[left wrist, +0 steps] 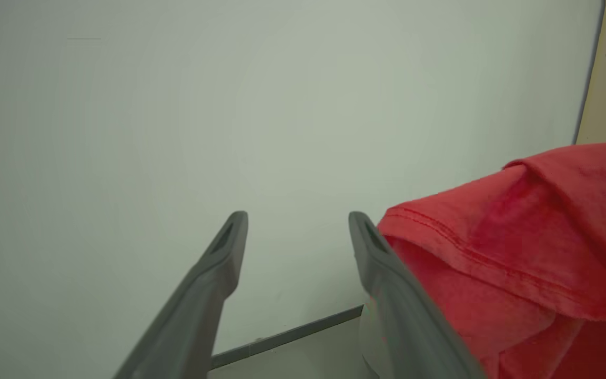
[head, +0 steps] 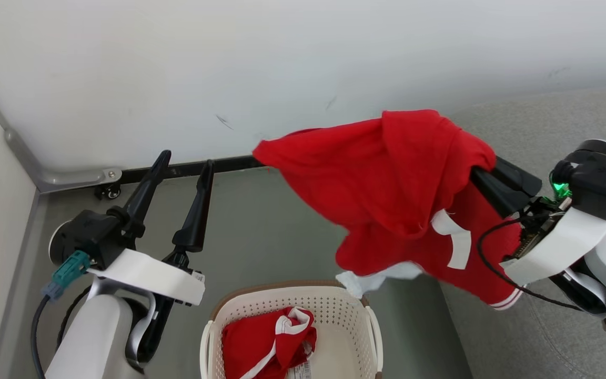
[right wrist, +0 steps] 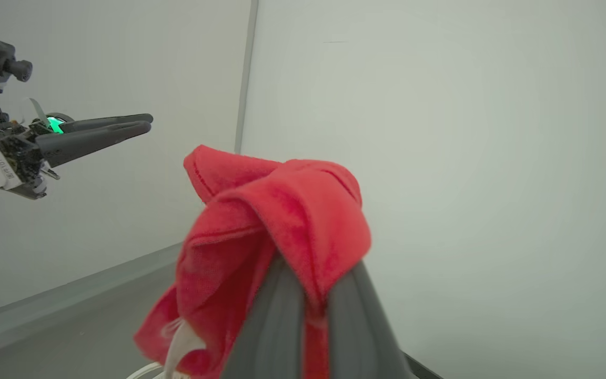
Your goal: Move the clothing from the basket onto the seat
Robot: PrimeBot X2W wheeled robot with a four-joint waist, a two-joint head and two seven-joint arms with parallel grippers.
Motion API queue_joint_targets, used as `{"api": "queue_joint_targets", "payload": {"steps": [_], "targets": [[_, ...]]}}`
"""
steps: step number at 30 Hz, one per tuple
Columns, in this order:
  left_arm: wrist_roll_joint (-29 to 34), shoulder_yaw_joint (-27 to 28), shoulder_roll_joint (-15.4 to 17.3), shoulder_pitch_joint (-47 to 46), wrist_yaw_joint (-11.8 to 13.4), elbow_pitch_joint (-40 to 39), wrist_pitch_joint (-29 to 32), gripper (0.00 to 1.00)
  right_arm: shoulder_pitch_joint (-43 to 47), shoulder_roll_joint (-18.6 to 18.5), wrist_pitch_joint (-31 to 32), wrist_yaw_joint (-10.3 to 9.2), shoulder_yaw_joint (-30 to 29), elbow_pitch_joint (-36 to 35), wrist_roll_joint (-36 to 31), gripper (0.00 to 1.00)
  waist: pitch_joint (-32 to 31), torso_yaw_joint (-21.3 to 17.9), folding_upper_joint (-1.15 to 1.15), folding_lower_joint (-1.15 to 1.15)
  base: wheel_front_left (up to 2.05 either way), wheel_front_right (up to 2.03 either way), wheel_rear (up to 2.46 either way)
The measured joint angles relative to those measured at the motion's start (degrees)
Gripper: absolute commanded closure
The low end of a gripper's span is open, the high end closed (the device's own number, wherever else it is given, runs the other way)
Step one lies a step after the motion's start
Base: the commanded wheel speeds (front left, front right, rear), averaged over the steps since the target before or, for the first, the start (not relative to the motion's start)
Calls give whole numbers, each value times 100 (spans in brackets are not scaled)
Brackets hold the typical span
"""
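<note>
The top (head: 387, 173) is gripped above the basket (head: 346, 311) by the right pincer (right wrist: 311, 287); shorts (head: 261, 342) are seen inside it; left pincer (head: 187, 158) is spread, empty.

White wall (head: 177, 63) (scuffed), grey floor (head: 261, 226).

The basket (head: 370, 321) stands on the floor (head: 261, 231) at the front, between the 2 arms, with the shorts (head: 261, 347) lying in its left part. The seat (head: 524, 121) lies to its right. The top (head: 387, 184) hangs from the right tool (head: 484, 179), above and behind the basket's right side. The left tool (head: 187, 158) is left of the top, apart from it. The wall (head: 177, 63) stands behind everything.
</note>
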Motion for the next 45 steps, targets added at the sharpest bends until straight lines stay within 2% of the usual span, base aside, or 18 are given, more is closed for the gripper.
{"api": "queue_joint_targets", "payload": {"steps": [6, 14, 22, 34, 45], "targets": [[-8, 164, 24, 208, 0, 10, 1, 0, 360, -79, -27, 0, -546, 135, -10, 100, -54, -163, 0, 0, 0, 0, 0], [-49, 326, -123, 280, 35, -254, 1, 0, 808, -45, -45, 0, -1111, 124, -89, 100, -77, -379, 0, 0, 0, 0, 0], [-5, 318, -332, 465, 58, -445, 1, 0, 1399, 154, -69, -1, -1740, 62, -354, 100, -60, -664, 0, 0, 0, 0, 0], [276, 283, -359, 649, 99, -541, 1, 0, 2208, 642, -94, -1, -2665, -225, -700, 100, 35, -1124, 0, 0, 0, 0, 0], [514, 432, -335, 737, 220, -770, 1, 0, 2527, 977, -92, -1, -2854, -616, -902, 100, 226, -1444, 0, 0, 0, 0, 0]]}}
